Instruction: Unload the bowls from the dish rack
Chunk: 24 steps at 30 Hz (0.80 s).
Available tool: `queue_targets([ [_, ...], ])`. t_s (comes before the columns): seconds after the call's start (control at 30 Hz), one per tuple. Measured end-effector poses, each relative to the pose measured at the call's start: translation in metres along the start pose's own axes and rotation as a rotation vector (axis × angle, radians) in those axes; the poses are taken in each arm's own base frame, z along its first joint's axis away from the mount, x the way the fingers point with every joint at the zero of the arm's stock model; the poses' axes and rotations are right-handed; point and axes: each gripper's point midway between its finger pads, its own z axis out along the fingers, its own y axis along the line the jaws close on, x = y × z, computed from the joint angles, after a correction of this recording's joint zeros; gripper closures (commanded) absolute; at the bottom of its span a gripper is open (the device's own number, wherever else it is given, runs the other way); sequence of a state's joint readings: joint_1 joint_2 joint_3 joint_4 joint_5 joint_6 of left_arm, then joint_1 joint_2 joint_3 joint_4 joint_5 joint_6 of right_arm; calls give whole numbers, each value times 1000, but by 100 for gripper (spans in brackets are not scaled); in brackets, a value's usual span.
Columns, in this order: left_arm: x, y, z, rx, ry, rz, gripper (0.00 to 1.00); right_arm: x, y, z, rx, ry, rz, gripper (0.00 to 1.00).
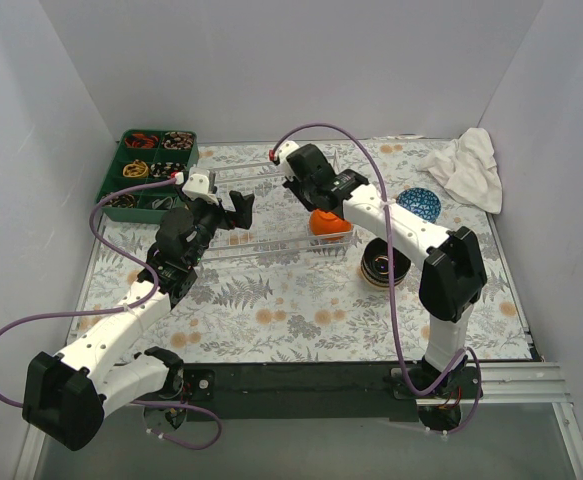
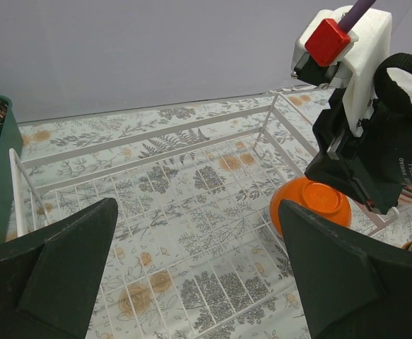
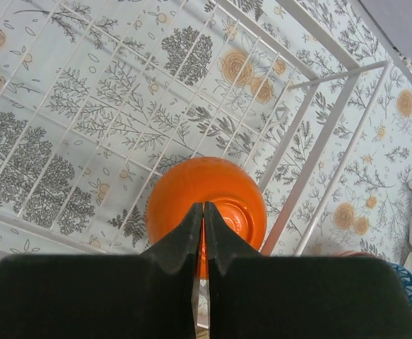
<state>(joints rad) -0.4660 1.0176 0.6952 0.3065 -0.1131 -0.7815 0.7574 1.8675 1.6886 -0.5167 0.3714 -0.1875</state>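
Observation:
The white wire dish rack (image 1: 261,254) lies mid-table. It holds one orange bowl (image 1: 329,224), upside down at its right end, foot ring up. The bowl also shows in the left wrist view (image 2: 309,204) and in the right wrist view (image 3: 191,187). My right gripper (image 3: 203,209) is shut, its tips just over the orange bowl's base. Nothing shows between them. My left gripper (image 2: 206,282) is open and empty above the bare rack floor (image 2: 156,176). A stack of bowls (image 1: 383,266) and a bowl that is blue inside (image 1: 419,205) stand on the table right of the rack.
A green compartment tray (image 1: 151,170) of small items stands at the back left, close to the rack's left end. A crumpled white cloth (image 1: 466,165) lies at the back right. Grey walls enclose the flowered table (image 1: 271,320) on three sides.

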Motion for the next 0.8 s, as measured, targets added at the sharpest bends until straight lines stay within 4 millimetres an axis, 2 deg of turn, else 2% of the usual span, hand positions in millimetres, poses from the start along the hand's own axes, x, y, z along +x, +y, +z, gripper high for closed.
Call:
queue_targets([
  [0.03, 0, 0, 0, 0, 0, 0, 2, 0, 0, 0, 1, 1, 0, 58],
  [0.1, 0, 0, 0, 0, 0, 0, 2, 5, -4, 3, 8, 10, 18, 48],
  [0.13, 0, 0, 0, 0, 0, 0, 2, 10, -7, 5, 10, 20, 30, 38],
  [0.23, 0, 0, 0, 0, 0, 0, 2, 32, -18, 14, 15, 68, 62, 24],
  [0.33, 0, 0, 0, 0, 1, 0, 2, 49, -25, 19, 2, 110, 89, 16],
  [0.5, 0, 0, 0, 0, 2, 0, 2, 56, -22, 23, -47, 115, 127, 14],
  [0.7, 3, 0, 0, -1, 11, 1, 2, 66, -6, 28, -126, 128, 153, 17],
  [0.8, 4, 0, 0, -1, 15, 2, 2, 66, -5, 28, -137, 127, 161, 20],
])
